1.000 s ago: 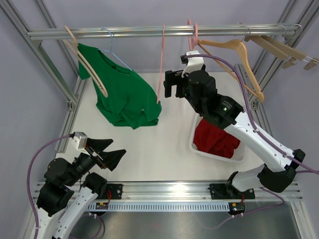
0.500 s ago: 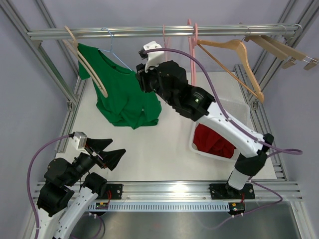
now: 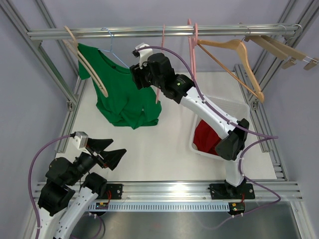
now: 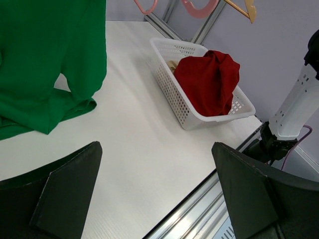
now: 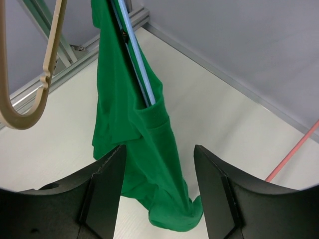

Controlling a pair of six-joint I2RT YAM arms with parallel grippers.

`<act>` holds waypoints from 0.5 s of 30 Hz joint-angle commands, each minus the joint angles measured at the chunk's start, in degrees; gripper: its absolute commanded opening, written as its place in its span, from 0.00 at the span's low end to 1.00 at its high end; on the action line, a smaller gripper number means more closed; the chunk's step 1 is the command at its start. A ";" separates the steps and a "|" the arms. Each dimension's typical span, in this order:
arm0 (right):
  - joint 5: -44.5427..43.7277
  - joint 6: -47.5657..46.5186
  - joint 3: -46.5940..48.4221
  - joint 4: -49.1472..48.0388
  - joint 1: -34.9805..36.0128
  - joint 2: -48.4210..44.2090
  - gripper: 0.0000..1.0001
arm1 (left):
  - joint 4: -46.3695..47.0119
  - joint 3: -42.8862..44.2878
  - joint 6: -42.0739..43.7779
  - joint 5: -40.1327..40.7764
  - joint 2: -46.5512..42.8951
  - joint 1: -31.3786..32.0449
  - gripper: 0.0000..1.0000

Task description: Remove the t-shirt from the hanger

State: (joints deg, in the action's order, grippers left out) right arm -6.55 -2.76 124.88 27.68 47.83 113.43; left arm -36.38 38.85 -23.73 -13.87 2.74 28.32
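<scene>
Right arm reaches across to the back left. My right gripper (image 3: 136,75) sits high, just beside the upper right edge of the green t-shirt (image 3: 124,97). Wrist view: right gripper (image 5: 159,152) fingers are partly open with nothing clamped between them. The t-shirt (image 5: 124,114) shows through the gap, below and beyond the tips. I cannot tell whether either pad brushes the cloth.

The t-shirt is on the blue hanger (image 5: 135,57), which is hooked over the top rail (image 3: 149,32) at the left. One blue hanger arm runs down inside the fabric and ends at a folded edge of the cloth. The shirt hangs skewed, bunched toward the bottom. Its lower folds lie crumpled on the white table (image 3: 164,149).

A wooden hanger (image 3: 88,64) hangs bare just left of the shirt, across its left shoulder in the top view. A pink hanger (image 5: 294,148) shows at the right edge of my right wrist view.

Left gripper (image 3: 110,151) is at the near left, well apart from the shirt. Left wrist view: left gripper (image 4: 157,164) fingers are fully parted and empty over bare table. The shirt's hem (image 4: 45,59) lies ahead to the left. Ahead to the right is the white basket (image 4: 174,97) with a red garment (image 4: 207,79) heaped in it.
</scene>
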 commanded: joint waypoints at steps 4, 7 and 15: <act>6.27 -1.28 2.56 0.62 -0.99 1.97 0.66 | 2.54 0.08 1.23 -2.39 0.60 -1.42 0.99; 11.11 -1.19 1.77 -0.34 -0.99 2.59 0.63 | 2.72 0.08 1.40 -3.01 1.12 -1.95 0.99; 11.46 -1.37 1.33 -3.07 -1.08 3.55 0.53 | 2.72 0.08 1.40 -3.10 0.95 -2.48 0.99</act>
State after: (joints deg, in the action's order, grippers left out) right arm 2.76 -2.87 125.23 26.94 47.29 116.66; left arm -36.34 38.85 -23.49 -15.44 3.29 26.28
